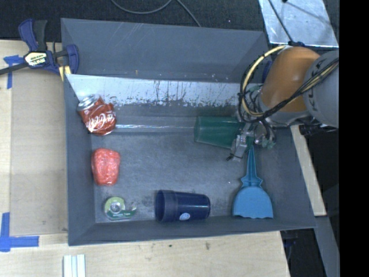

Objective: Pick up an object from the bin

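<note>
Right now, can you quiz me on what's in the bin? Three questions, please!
1. What colour is the lump next to the can?
2. Which thing lies nearest the gripper? A) can B) green cup C) tape roll
3. True or false: the blue cup lies on its side.
Key: 1 red; 2 B; 3 true.
</note>
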### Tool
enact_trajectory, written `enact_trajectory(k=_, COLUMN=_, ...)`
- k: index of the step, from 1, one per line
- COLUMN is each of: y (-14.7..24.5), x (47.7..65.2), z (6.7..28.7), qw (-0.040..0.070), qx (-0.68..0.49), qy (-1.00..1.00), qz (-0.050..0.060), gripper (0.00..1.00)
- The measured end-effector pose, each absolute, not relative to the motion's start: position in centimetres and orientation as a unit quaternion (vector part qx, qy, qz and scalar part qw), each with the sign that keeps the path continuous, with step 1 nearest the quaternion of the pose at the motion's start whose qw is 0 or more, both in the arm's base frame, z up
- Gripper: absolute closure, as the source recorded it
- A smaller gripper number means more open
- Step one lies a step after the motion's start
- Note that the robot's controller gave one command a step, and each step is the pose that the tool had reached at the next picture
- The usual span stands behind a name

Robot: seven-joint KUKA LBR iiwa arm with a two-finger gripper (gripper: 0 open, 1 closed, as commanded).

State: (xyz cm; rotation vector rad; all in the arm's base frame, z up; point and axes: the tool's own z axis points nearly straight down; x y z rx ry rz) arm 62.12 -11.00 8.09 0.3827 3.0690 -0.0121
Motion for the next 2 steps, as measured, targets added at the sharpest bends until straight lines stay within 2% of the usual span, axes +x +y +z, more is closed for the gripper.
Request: enact_trajectory(k=2, y=-11.00, x=62.13, z=8.08, qw=0.024, qx=0.124, qy=0.992, qz=-0.004, gripper=1.00)
